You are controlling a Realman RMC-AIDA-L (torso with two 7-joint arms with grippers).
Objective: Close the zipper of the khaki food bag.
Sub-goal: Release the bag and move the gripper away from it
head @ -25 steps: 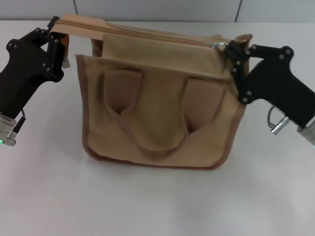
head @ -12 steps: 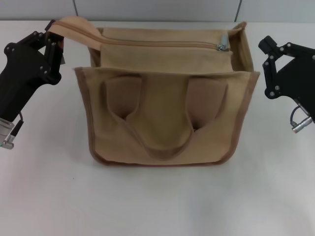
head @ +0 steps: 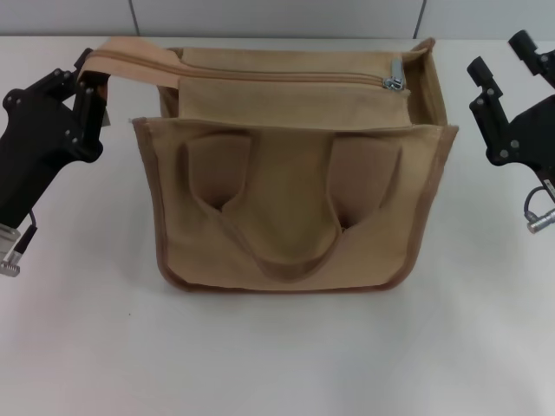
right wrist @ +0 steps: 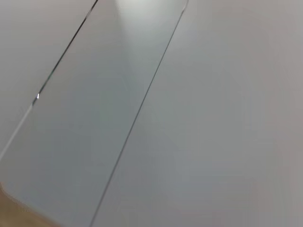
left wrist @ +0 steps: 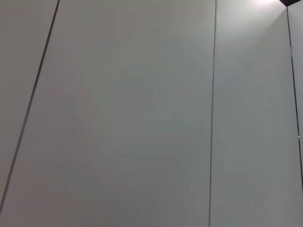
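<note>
The khaki food bag (head: 295,199) stands upright on the white table, a looped handle hanging on the front. The zipper (head: 260,76) runs as a closed line across the top panel, with the silver pull (head: 395,78) at the bag's right end. In the head view my left gripper (head: 89,76) is shut on the tan fabric tail (head: 130,54) at the bag's left end and holds it stretched out. My right gripper (head: 501,56) is open and empty, to the right of the bag and clear of it. A sliver of khaki (right wrist: 9,210) shows in the right wrist view.
The white table (head: 277,347) extends in front of the bag and on both sides. A grey panelled wall (head: 277,16) stands behind; the left wrist view shows only the wall panels (left wrist: 142,113).
My right gripper let go of the zipper pull, opened and moved away to the right. The bag settled back square and upright. My left gripper kept its hold on the tail.
</note>
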